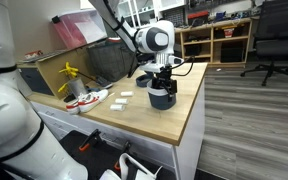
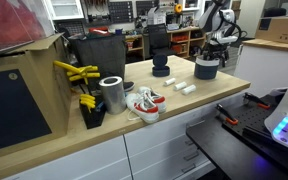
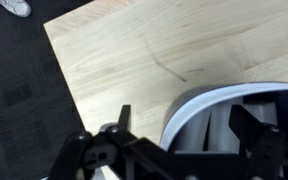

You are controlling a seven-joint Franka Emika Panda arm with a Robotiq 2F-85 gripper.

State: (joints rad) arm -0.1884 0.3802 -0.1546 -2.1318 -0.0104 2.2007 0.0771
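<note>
A dark grey round container [image 1: 162, 99] with a pale rim stands near the far end of the wooden countertop [image 1: 134, 115]; it shows in both exterior views [image 2: 206, 70]. My gripper [image 1: 161, 85] hangs straight above it [image 2: 209, 57], open. In the wrist view the container [image 3: 199, 110] fills the lower right. The gripper [image 3: 184, 124] straddles its rim: one finger [image 3: 122, 118] is outside over bare wood, the other finger [image 3: 248, 125] is over the inside. Nothing is held. I cannot tell whether the fingers touch the rim.
A white and red pair of shoes [image 2: 144, 103], a metal can [image 2: 112, 94], yellow-handled tools [image 2: 79, 75] and a black bin [image 2: 96, 55] stand at the other end. Small white blocks [image 2: 183, 89] and a black round object [image 2: 161, 69] lie mid-counter. The counter edge [image 1: 189, 125] is close.
</note>
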